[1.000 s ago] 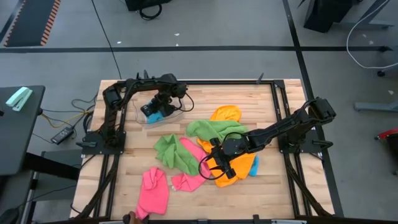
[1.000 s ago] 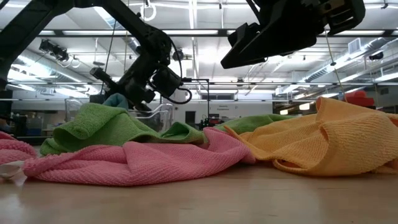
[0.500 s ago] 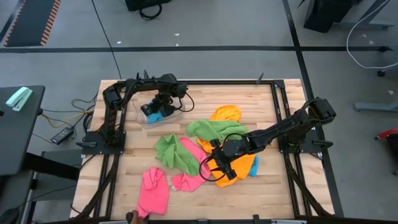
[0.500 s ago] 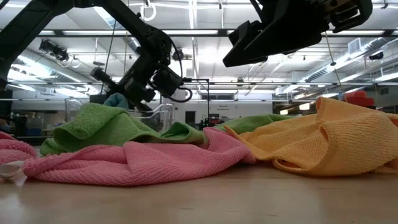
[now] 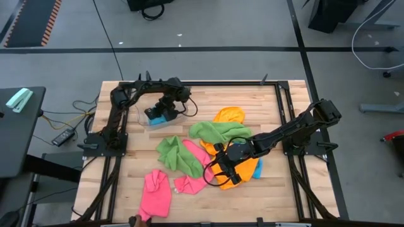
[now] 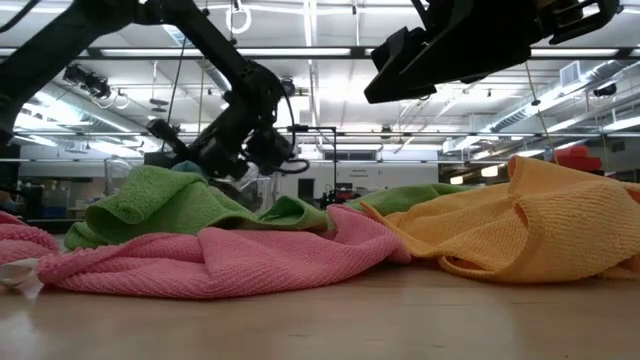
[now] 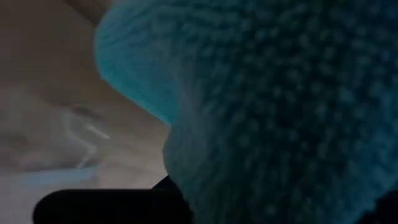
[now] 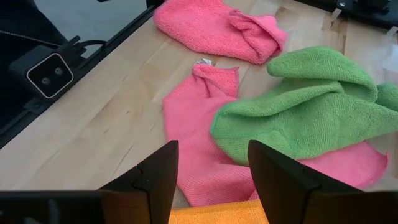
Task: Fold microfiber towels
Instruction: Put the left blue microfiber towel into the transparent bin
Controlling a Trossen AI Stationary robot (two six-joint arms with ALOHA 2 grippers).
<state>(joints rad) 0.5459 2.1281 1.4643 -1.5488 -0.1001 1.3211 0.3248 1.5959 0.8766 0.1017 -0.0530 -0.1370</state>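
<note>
Several microfiber towels lie loose in the middle of the table: a green one [image 5: 173,154], a second green one [image 5: 211,131], pink ones [image 5: 156,194] [image 5: 189,184], and orange ones [image 5: 228,115] [image 5: 245,171]. A sky blue towel [image 5: 154,116] sits in the clear tub [image 5: 142,118] at the far left. My left gripper [image 5: 163,112] is right down at it, and the blue cloth [image 7: 280,93] fills the left wrist view. My right gripper [image 8: 211,155] hangs open above the orange towel's near edge, clear of the cloth, facing the green and pink towels [image 8: 298,106].
Black frame rails [image 5: 287,120] run along the table's left and right sides by the arm bases. Bare wood shows at the far right [image 5: 265,101] and along the near edge [image 5: 271,202]. A small camera box [image 8: 48,73] sits at the table's near edge.
My left gripper has sunk lower into the clear tub, with the blue towel in its grip, and in the low view less of that towel shows above the green one. The right arm and the loose towels have kept still.
</note>
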